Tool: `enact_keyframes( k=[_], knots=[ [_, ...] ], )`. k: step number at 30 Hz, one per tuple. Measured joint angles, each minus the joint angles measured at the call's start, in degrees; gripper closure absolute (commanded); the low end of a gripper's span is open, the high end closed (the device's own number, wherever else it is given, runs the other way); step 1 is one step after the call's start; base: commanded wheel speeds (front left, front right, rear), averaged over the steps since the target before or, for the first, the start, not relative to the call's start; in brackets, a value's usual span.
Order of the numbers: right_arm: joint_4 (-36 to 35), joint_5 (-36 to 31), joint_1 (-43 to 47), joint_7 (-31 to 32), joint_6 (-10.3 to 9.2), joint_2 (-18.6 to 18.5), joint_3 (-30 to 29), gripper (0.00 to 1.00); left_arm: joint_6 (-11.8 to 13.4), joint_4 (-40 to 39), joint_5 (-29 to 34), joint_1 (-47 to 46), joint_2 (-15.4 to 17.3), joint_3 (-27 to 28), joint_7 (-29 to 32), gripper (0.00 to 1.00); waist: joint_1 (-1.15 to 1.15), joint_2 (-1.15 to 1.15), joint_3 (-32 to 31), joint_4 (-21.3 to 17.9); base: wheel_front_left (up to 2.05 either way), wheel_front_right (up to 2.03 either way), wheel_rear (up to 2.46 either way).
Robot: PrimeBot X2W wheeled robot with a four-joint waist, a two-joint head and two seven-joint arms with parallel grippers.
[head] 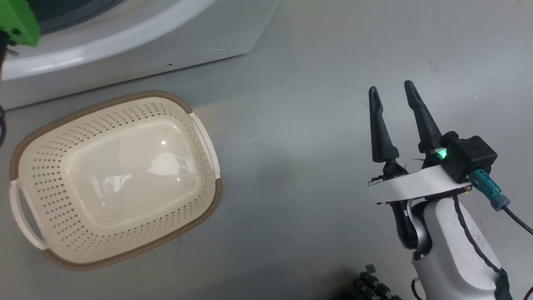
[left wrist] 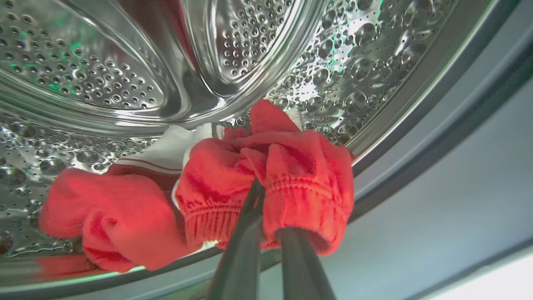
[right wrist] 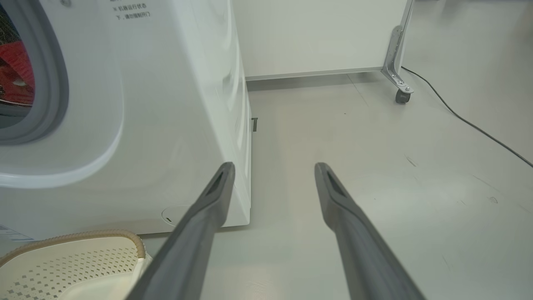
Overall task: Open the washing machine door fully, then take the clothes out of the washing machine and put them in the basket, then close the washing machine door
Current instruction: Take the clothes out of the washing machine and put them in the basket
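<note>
The right gripper [head: 390,87] stands at the lower right of the head view, its two dark fingers apart over the grey floor [head: 300,125]. The basket [head: 54,137] sits on the floor at the left, just in front of the washing machine [head: 125,46], whose white front is cut off by the top edge. A green part [head: 18,21] in the top left corner belongs to the left gripper.

In the left wrist view the left gripper [left wrist: 259,189] is clamped on the clothes [left wrist: 125,208]. Its fingertips are buried in red cloth lying at the front lip of the steel drum [left wrist: 104,62].

In the right wrist view the right fingers are spread. The machine's opening, cut by the left edge, shows a sliver of red, and one basket corner shows at the bottom left.
</note>
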Motion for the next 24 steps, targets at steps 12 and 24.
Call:
enact_keyframes(
  k=[12,24],
  knots=[
    [1.6,-3.9,2.7,0.0,1.0,0.0,-2.4,0.0,0.0,-3.8,-0.9,11.6,-7.2,0.1,-16.9,1.0,0.0,0.0,-5.2,3.8,0.0,0.0,0.0],
    [3.5,-6.0,6.3,0.0,2.1,0.0,-4.0,0.0,1.2,-9.4,-0.8,20.3,-11.8,0.9,-25.7,1.0,0.0,0.0,-11.5,8.0,0.0,0.0,0.0]
  ],
)
